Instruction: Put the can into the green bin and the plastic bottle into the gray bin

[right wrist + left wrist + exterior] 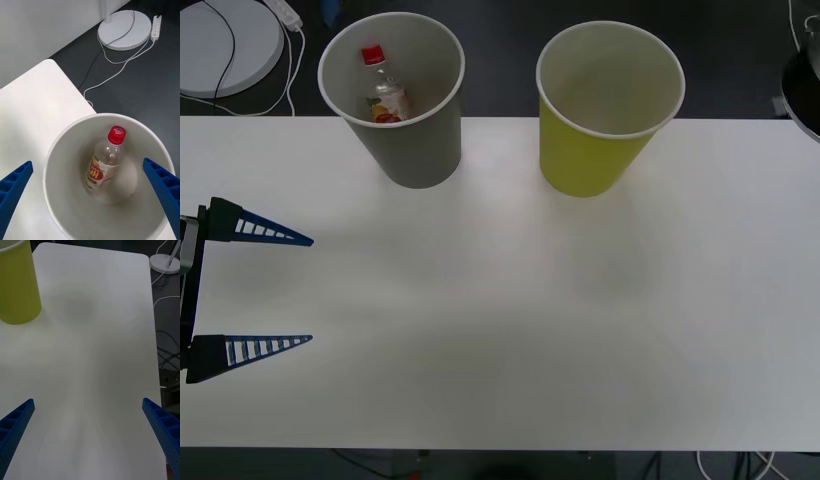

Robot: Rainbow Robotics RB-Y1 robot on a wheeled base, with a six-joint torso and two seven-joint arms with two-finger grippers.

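1. The plastic bottle (106, 160) lies leaning inside the gray bin (420, 160), red cap up, directly below the right gripper (90, 198), whose jaws are spread wide and empty.
2. The left gripper (305, 290) hovers over the worktop (530, 320), jaws wide apart, empty, well apart from the green bin (585, 165).
3. No can visible; the green bin's inside looks bare.

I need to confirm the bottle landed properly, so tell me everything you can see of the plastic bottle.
The plastic bottle is small and clear, with a red screw cap and a red, yellow and white label round its lower body. It looks empty and undamaged. It lies tilted inside the gray bin, base down on the white bottom, cap end leaning up toward the wall. Nothing grips it; the right gripper hangs open above the bin's mouth.
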